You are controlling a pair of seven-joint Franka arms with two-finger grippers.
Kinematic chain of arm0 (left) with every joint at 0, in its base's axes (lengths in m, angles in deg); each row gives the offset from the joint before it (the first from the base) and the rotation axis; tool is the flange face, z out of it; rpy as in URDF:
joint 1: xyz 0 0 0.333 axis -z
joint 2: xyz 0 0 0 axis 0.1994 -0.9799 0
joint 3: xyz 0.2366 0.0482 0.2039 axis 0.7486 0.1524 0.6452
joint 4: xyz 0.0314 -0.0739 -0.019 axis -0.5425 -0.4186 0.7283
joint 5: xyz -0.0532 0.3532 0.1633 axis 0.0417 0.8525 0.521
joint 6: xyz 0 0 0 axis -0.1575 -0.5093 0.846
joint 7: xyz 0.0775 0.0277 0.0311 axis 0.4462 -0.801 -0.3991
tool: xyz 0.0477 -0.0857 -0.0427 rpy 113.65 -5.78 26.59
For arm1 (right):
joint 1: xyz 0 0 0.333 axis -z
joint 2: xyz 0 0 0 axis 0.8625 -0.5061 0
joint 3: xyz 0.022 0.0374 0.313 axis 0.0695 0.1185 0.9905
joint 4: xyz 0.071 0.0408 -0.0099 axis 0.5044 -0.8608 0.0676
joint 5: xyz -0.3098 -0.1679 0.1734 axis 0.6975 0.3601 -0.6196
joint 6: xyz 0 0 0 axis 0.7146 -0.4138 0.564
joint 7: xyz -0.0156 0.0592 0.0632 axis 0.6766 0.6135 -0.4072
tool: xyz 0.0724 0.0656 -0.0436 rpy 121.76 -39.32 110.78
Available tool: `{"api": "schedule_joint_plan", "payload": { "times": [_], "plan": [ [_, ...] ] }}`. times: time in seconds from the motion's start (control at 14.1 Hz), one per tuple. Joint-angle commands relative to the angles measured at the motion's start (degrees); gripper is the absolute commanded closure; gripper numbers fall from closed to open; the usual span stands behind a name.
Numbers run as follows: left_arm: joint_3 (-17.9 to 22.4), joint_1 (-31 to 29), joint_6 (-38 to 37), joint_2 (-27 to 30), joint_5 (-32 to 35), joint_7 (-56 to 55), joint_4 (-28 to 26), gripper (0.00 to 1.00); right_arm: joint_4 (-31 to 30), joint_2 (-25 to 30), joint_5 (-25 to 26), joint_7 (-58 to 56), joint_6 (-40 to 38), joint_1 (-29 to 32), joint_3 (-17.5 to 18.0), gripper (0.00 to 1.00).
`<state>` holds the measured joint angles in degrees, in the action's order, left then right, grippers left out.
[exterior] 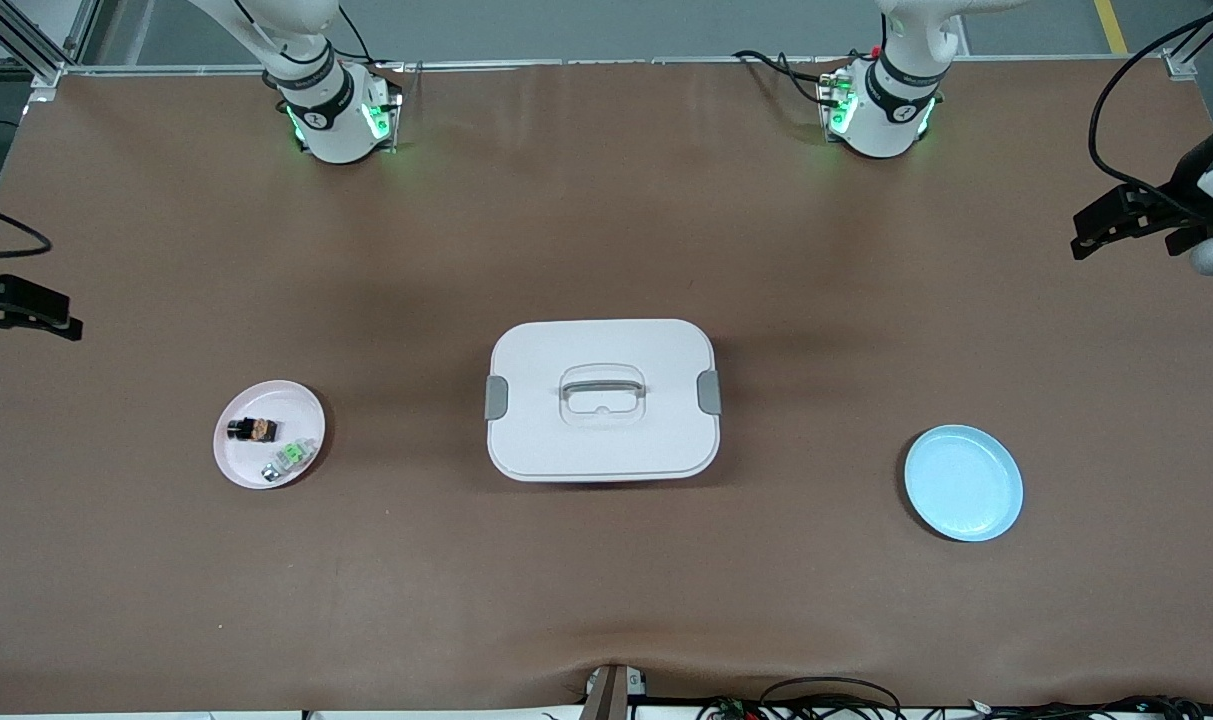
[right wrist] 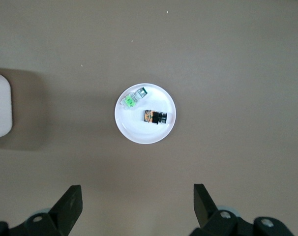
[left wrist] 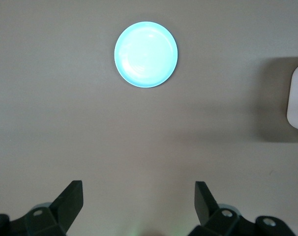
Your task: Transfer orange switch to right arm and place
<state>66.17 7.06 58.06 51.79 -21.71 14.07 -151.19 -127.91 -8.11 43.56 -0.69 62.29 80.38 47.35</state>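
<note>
Two plates sit nearest on the counter [exterior: 606, 230]: a blue plate [exterior: 963, 483] and a pink plate [exterior: 269, 434] holding the switch [exterior: 252, 430] beside a green part [exterior: 289, 459]. Farther, a white box [exterior: 603, 400]. No writing reads. Left hand [left wrist: 138, 196] and right hand [right wrist: 137, 196] hang wide, empty.

The brown table [exterior: 606, 200] carries a pink plate [exterior: 234, 462] toward the right arm's end, a white lidded box [exterior: 603, 440] at centre, and a blue plate [exterior: 964, 483] toward the left arm's end.
</note>
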Motion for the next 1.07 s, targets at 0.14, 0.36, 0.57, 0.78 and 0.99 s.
{"api": "schedule_joint_plan", "payload": {
  "times": [0.14,0.36,0.57,0.78,0.99],
  "plan": [
    [0.19,-0.12,0.03,1.02,-0.96,0.89,-0.92,0.0,-0.45,4.74,-3.54,0.8,-2.26,3.47,0.39,0.0],
    [0.19,-0.12,0.03,1.02,-0.96,0.81,-0.84,0.0,-2.03,7.12,-3.45,2.38,-2.78,2.6,0.04,0.0],
    [0.19,-0.12,0.12,0.93,-0.96,0.81,-0.84,0.0,-5.55,9.85,-3.28,2.47,-1.47,-5.28,-7.05,0.0],
    [0.37,-0.21,0.2,0.93,-0.96,0.81,-0.75,0.0,-7.48,10.73,-3.36,2.47,-0.85,-17.67,-19.43,0.0],
    [0.54,-0.3,0.82,0.67,-0.96,0.89,-0.75,0.0,-9.15,11.79,-3.54,2.47,-0.15,-25.18,-27.11,0.0]
  ]
}}
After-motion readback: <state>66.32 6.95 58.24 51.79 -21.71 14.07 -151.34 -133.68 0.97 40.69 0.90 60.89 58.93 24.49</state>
